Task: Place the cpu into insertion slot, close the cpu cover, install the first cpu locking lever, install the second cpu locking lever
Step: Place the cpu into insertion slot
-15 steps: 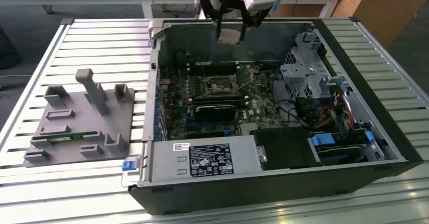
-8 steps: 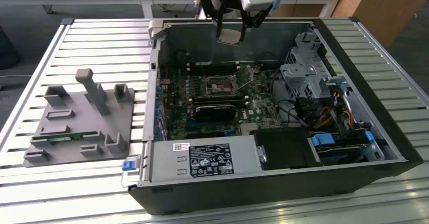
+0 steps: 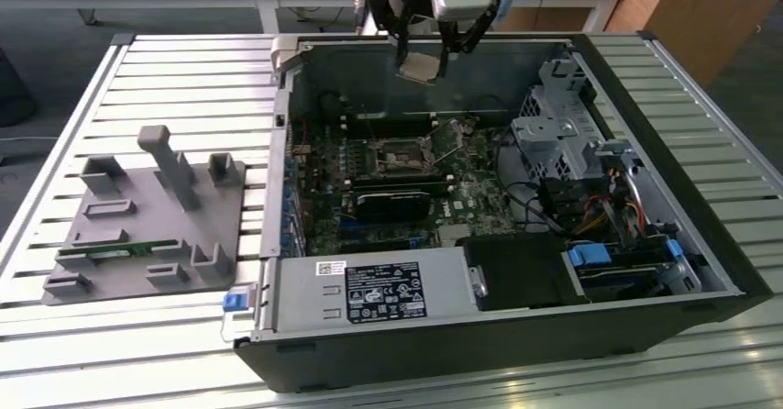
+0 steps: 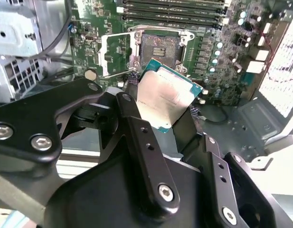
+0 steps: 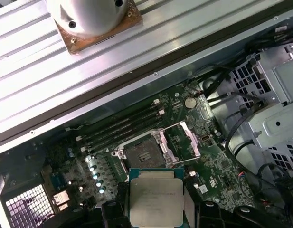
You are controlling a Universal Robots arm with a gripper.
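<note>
cpu (image 4: 167,97) clamped by its edges in the gripper (image 3: 426,51), metal top toward both wrist cams. It's held in the air over the open case (image 3: 490,349), well clear of the motherboard (image 5: 217,164). Slot (image 5: 141,154) bare, dark centre exposed. Cover (image 5: 185,139) swung open, just beside the slot.

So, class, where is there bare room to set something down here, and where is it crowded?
Free: slatted table beyond the grey fixture and in front of the computer case. Crowded: inside the case, where the hand holds the cpu.
</note>
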